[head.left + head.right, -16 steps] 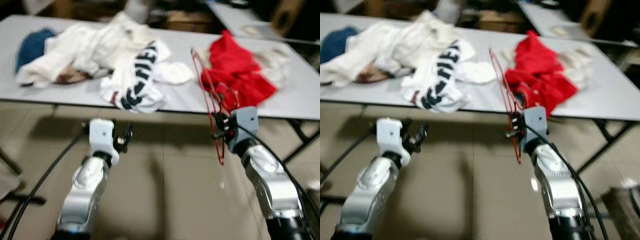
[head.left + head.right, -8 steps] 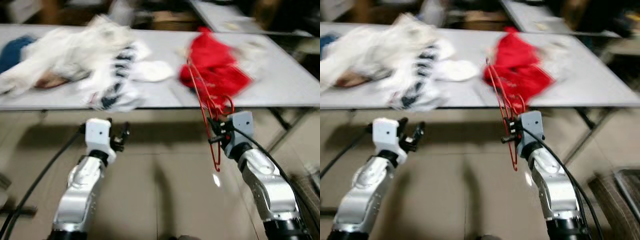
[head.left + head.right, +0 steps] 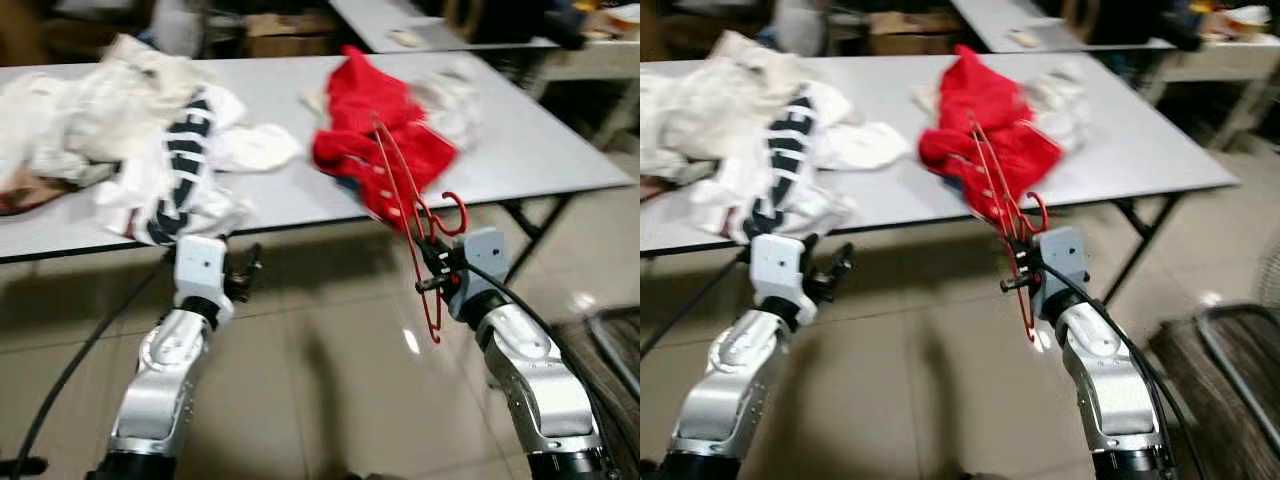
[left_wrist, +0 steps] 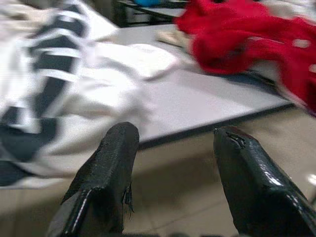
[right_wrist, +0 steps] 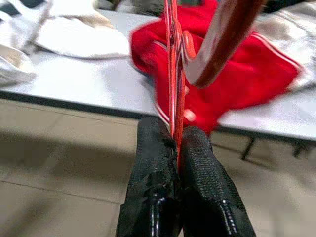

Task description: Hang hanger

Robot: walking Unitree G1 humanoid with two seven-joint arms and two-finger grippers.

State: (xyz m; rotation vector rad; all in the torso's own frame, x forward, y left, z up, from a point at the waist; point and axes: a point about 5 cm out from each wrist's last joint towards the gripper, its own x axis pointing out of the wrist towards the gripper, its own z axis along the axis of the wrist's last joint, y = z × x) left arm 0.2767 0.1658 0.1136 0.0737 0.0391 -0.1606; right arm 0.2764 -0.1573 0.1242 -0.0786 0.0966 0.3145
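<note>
Pinching a thin red wire hanger (image 3: 408, 215) (hook curved): right gripper (image 5: 174, 140).

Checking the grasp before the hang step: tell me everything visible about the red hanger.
The red hanger is a thin wire-like frame with a thicker curved hook. It is pinched edge-on between the shut fingers of the right gripper, held roughly upright in the air in front of the table edge. Its upper part overlaps the red garment in view; contact cannot be judged.
</note>
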